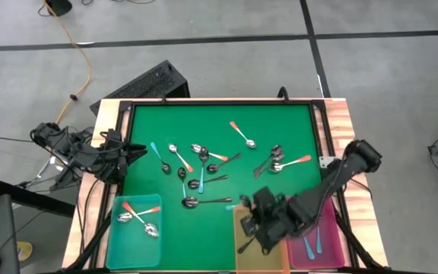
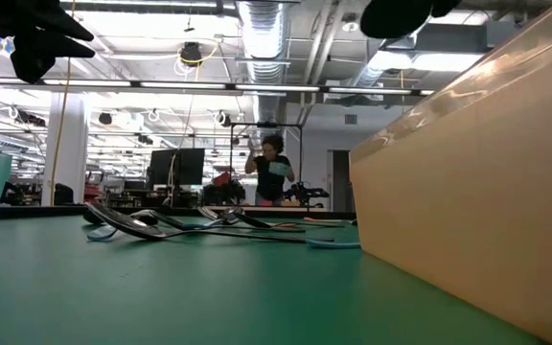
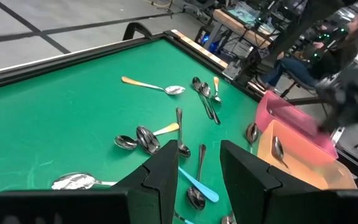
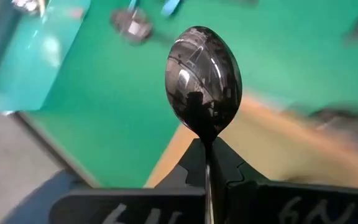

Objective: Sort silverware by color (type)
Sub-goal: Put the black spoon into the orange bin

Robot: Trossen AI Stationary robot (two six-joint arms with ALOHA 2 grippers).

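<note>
Fingers of the right gripper (image 4: 207,163) are pinched tight on the handle of a dark metal spoon (image 4: 202,79), its bowl standing up past the tips in the right wrist view; in the high view that gripper (image 1: 265,215) sits at lower centre-right of the frame, over the far end of the yellow bin (image 1: 252,245). To finish this step well, I judge the spoon should be carried clear over the bin's open mouth, not its rim, lowered, and let go only then, since a drop from the edge could bounce it back onto the green mat (image 1: 204,122). The left gripper (image 3: 197,171) waits at the table's left edge with its fingers partly apart and nothing between them. Most spoons still lie scattered mid-mat; two with orange handles rest in the teal bin (image 1: 134,232) and blue-handled ones in the pink bin (image 1: 333,243). From above the arm hides the held spoon entirely, and the yellow bin's contents are largely covered. The low view shows bin walls and a low tangle of spoons.
</note>
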